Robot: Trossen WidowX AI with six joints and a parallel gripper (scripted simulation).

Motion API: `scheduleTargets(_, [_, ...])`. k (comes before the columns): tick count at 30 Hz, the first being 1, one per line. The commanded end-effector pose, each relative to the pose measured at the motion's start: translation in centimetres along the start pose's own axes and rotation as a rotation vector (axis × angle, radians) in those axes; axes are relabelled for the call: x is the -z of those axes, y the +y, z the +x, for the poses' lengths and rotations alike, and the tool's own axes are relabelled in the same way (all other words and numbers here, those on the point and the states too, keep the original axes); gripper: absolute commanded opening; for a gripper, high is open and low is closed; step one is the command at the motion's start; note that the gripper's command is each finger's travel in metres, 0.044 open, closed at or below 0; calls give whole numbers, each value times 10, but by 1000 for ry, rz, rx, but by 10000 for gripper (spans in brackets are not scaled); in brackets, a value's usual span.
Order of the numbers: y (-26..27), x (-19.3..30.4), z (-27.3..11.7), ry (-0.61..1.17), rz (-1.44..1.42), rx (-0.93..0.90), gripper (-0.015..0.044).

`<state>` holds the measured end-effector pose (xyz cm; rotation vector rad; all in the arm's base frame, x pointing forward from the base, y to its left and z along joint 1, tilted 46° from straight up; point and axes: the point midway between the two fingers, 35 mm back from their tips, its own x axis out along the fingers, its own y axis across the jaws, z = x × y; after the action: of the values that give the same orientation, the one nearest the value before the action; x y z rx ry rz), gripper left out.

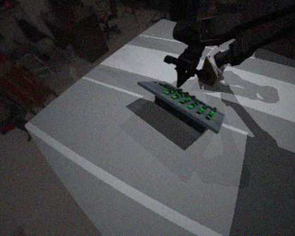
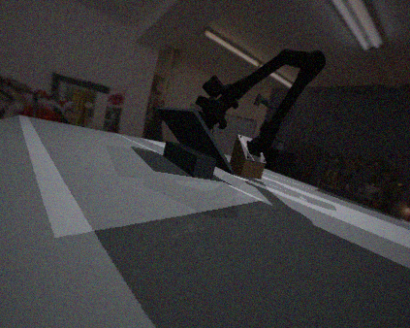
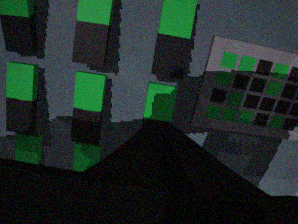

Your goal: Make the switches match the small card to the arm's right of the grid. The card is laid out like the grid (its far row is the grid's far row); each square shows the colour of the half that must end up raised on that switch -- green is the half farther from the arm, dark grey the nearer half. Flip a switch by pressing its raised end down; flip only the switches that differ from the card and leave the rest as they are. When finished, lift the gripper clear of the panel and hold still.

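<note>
While the dim light hides much detail, the top view shows the switch panel [image 1: 185, 105] as a long grey slab tilted up on a dark block, standing near the middle of the striped table [image 1: 95, 139]. Its long axis runs from upper left to lower right in that view, and its face, with rows of green-and-dark rocker switches [image 1: 190, 102], slopes toward the arm. From the exterior view only the dark back of the panel [image 2: 190, 131] shows, leaning toward the arm on its base block [image 2: 189, 159].

The gripper [image 1: 181, 83] hangs at the far-left end of the panel, pointing down with its tip just above or at the panel's upper edge; whether it touches a switch cannot be told. Its fingers are pressed together with nothing between them. In the wrist view the closed fingers form a dark wedge across the lower half, with no light between them, and the tip lies just below a switch [image 3: 160, 102] in the nearest visible row.

Beyond the wedge, the wrist view shows the switches in columns, each with a green half above a dark half. The small card [image 3: 249, 92] lies just right of them, tilted, bearing a grid of green and dark squares. A brown stand [image 2: 247, 160] sits beside the panel, near the arm's base.
</note>
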<state>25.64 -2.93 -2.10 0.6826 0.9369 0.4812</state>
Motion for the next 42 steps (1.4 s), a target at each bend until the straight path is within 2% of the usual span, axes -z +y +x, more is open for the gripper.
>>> scheduleTargets(1, [-3,-5,-36,-31,-11,11,0])
scheduleTargets(4, [-1,-3,-52,-41,-9,8,0])
scheduleTargets(10, [1,-3,-52,-39,-10,9,0])
scheduleTargets(24, [93,11,-48,15,-71,95,0])
scheduleTargets(33, [149,39,-48,-20,-28,47,0])
scheduleTargets(42, [169,57,-45,-38,-2,4,0])
